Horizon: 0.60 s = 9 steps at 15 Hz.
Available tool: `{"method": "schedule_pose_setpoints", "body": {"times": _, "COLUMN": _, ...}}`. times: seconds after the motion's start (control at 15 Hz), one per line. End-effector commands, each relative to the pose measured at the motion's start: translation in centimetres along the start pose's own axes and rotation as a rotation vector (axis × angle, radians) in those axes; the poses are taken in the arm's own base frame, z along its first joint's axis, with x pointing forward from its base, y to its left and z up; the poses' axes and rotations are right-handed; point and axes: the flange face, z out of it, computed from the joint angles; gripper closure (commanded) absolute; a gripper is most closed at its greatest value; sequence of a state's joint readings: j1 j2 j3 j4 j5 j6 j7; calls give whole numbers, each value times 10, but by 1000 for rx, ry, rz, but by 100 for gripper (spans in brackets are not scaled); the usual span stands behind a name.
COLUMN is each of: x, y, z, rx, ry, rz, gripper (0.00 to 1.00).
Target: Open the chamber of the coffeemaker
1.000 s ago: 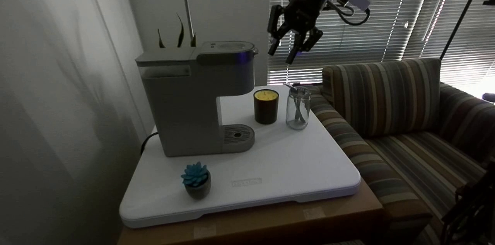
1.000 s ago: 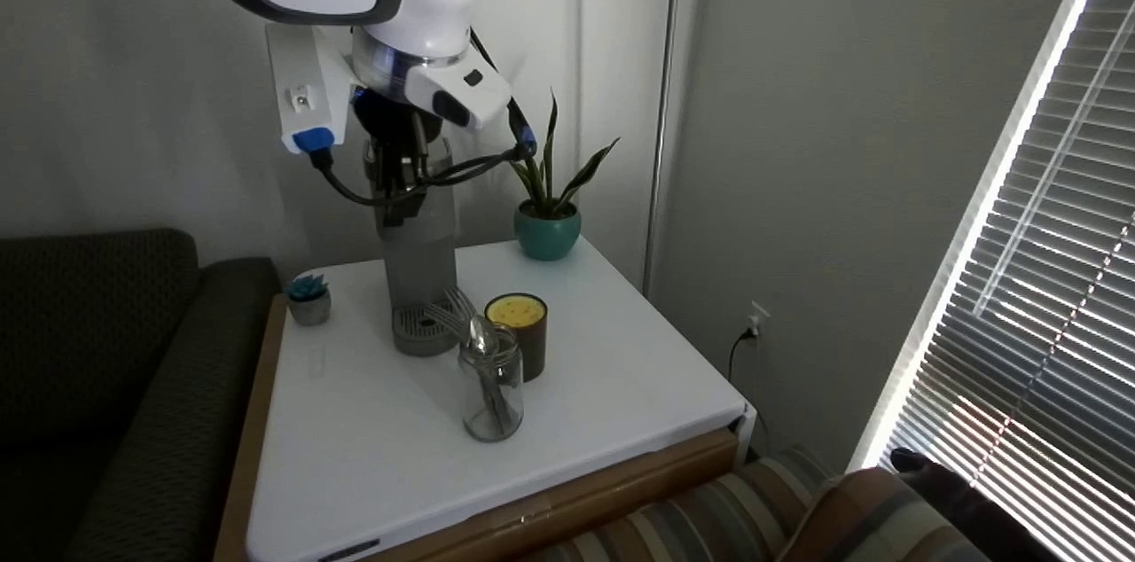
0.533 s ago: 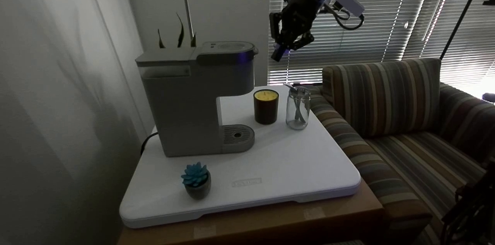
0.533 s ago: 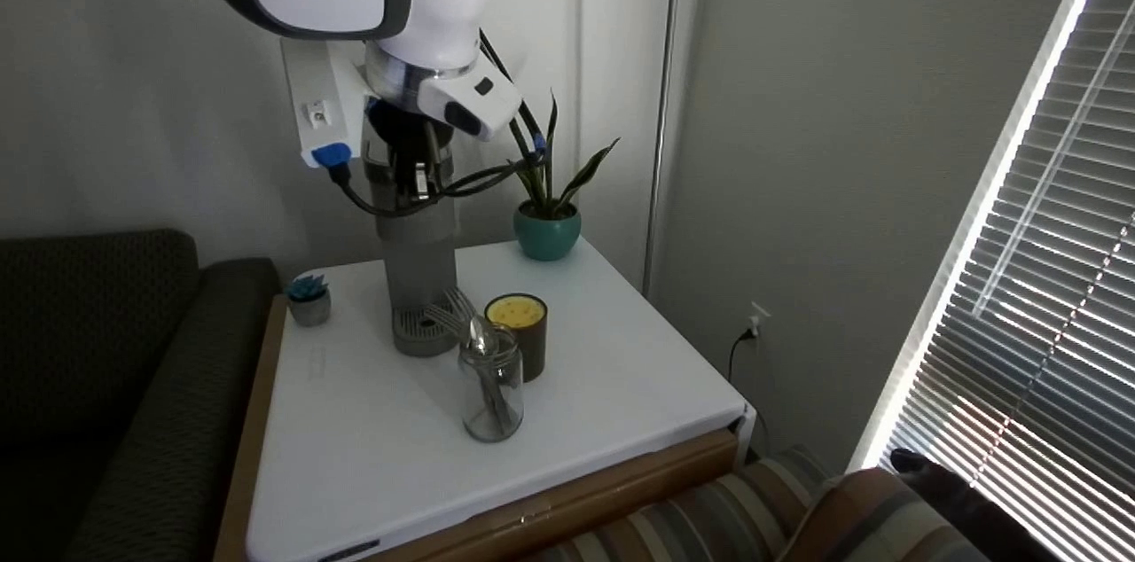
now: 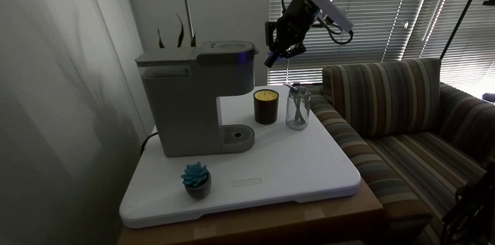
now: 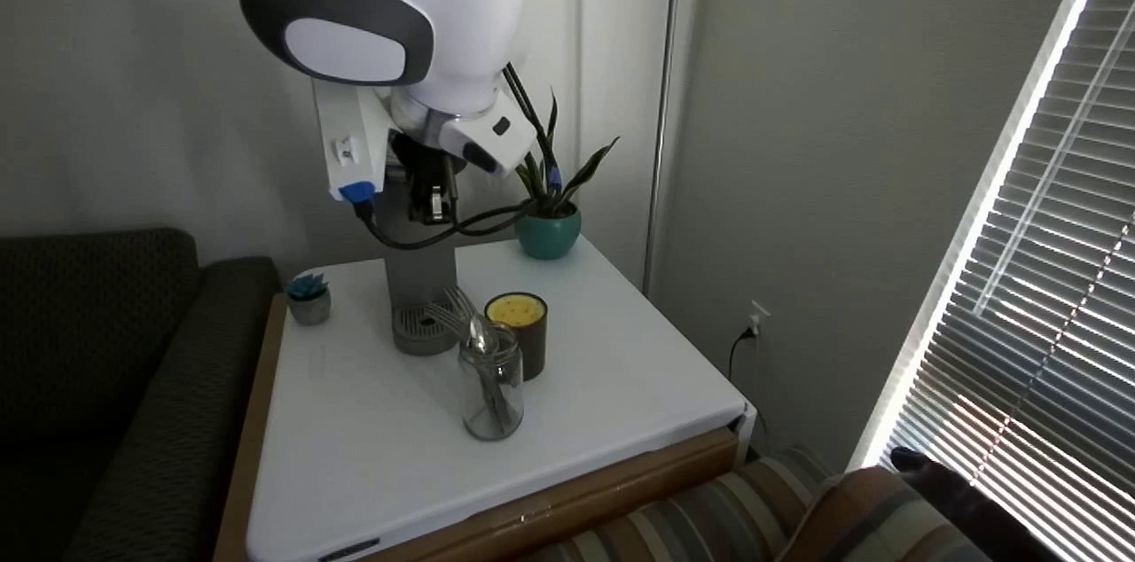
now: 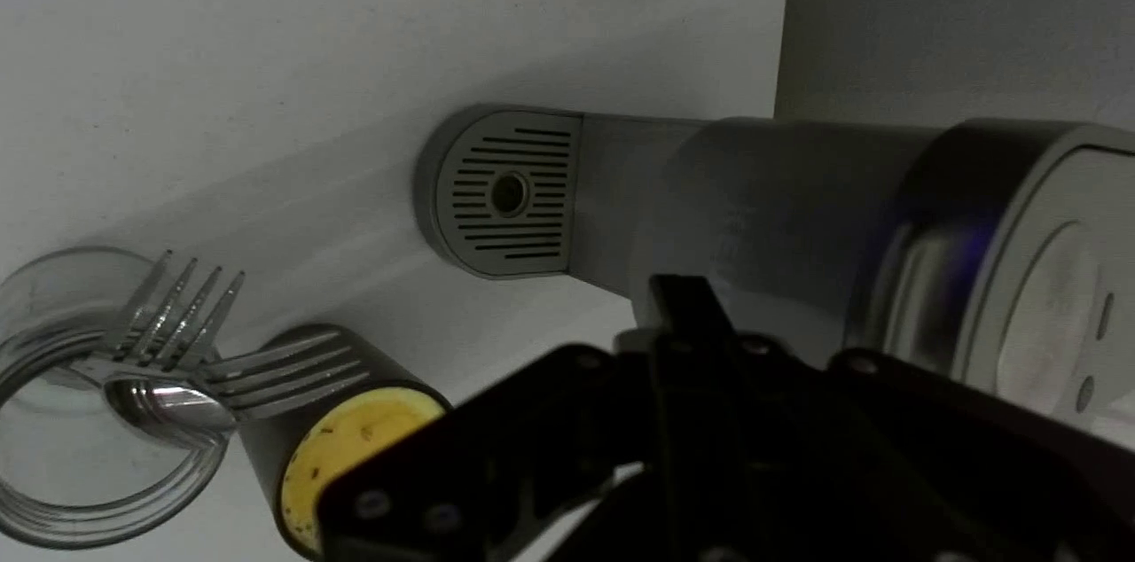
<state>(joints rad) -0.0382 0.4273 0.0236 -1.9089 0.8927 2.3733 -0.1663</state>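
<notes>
A white table (image 5: pixel 301 160) with a flat top and rounded corners carries a large boxy grey coffeemaker (image 5: pixel 189 109), standing upright. Near one edge, beside the machine, sits a small grey-potted teal succulent (image 5: pixel 196 179). A dark brown cylindrical candle with yellow wax (image 5: pixel 266 109) and a clear round glass jar (image 5: pixel 298 109) stand upright, near each other but apart. In an exterior view, a long-leaved green plant in a round turquoise pot (image 6: pixel 547 236) stands by a corner.

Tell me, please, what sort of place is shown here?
Probably a living room or similar lounge: a striped armchair near window blinds, and a coffeemaker on a white tabletop.
</notes>
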Motion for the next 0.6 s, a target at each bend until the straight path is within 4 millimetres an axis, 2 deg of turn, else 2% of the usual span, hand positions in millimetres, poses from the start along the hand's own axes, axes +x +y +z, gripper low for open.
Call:
{"method": "schedule_pose_setpoints", "body": {"times": 0.0, "x": 14, "y": 2, "z": 5, "rx": 38, "ry": 13, "rz": -5, "gripper": 100}}
{"method": "schedule_pose_setpoints", "body": {"times": 0.27, "x": 20, "y": -5, "z": 1, "rx": 76, "ry": 28, "rz": 9, "gripper": 100}}
{"method": "schedule_pose_setpoints", "body": {"times": 0.53, "x": 25, "y": -18, "z": -12, "rx": 108, "ry": 54, "rz": 0, "gripper": 100}}
